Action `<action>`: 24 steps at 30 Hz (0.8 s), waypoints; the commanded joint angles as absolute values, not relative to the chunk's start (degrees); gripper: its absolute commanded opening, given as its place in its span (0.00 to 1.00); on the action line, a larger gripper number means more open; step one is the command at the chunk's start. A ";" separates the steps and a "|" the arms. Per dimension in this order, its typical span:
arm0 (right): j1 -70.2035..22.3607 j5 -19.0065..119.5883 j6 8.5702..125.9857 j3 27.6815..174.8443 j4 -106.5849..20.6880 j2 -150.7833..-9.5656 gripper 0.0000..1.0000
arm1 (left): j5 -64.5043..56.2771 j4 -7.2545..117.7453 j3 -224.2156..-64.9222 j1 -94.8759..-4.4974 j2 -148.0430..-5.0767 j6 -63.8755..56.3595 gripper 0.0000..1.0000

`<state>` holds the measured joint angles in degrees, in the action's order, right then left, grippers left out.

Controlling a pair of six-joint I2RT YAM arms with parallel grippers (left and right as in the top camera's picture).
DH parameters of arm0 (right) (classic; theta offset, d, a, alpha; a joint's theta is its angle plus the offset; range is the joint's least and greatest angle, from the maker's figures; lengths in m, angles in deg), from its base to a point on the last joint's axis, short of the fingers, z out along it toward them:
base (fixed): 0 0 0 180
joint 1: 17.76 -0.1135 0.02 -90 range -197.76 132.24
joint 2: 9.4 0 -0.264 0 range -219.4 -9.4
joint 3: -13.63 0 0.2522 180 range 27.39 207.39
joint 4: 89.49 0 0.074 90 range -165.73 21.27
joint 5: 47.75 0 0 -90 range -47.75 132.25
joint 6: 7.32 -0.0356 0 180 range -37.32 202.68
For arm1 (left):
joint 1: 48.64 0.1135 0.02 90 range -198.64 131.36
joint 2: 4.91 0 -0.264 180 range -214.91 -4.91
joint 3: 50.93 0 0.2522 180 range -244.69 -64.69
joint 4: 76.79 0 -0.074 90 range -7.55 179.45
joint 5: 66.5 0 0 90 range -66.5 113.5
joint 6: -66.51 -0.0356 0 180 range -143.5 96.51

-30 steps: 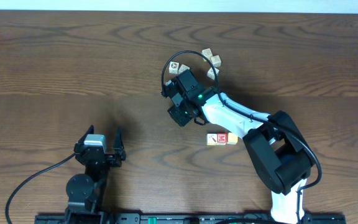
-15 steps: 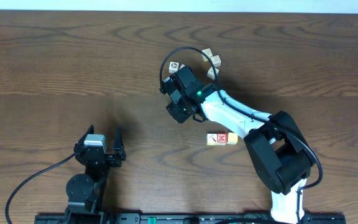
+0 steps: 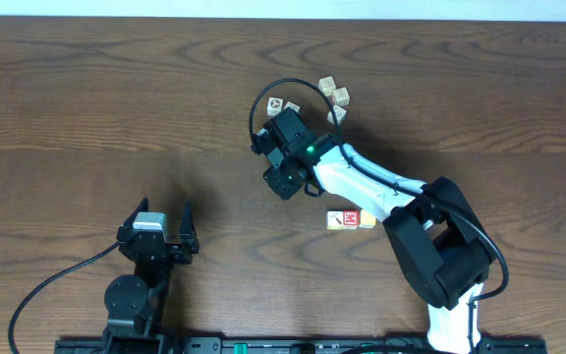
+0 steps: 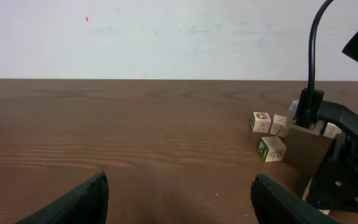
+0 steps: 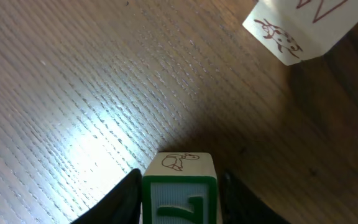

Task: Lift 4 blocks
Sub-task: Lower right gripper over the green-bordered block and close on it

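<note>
The right gripper (image 5: 179,179) has its jaws drawn in on the green block (image 5: 179,198), one finger (image 5: 128,200) snug on the block's left side and the other close against its right, so the cube sits squarely between them, not yet pinched. A cube has no long axis to speak of. Its sides run parallel with the fingers, with no skew. The green-framed face with its green character looks back up the jaws toward the wrist, and the adjoining face, uppermost in the wrist view, carries a small outline drawing. Whether the block rests on the table (image 5: 73,93) or is clear of it cannot be told. Ahead of the fingertips and off to their right lies a cream cube (image 5: 300,28), apart from the jaws. Behind the jaws, toward the arm's base, the red block (image 3: 346,218) lies well apart. The left gripper (image 4: 182,208) has its jaws spread wide with only tabletop between them.
</note>
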<state>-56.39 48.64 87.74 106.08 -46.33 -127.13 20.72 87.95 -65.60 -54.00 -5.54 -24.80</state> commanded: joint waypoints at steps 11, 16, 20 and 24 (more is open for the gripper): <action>-56.87 45.06 88.06 107.37 -45.23 -127.37 0.39 | 21.59 85.42 -64.92 -54.11 -5.30 -24.49 0.73; -56.85 45.06 88.09 108.18 -44.34 -127.37 0.41 | 21.61 85.42 -64.92 -54.11 -5.30 -24.49 0.73; -56.85 45.06 88.09 109.89 -43.05 -127.37 0.41 | 21.61 85.42 -64.92 -54.11 -5.30 -24.49 0.73; -56.85 45.08 88.09 110.76 -42.06 -127.37 0.40 | 21.61 85.42 -64.92 -54.11 -5.30 -24.49 0.73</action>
<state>-56.52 45.41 87.76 108.95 -42.78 -127.13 20.72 87.95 -65.60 -54.00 -5.54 -24.80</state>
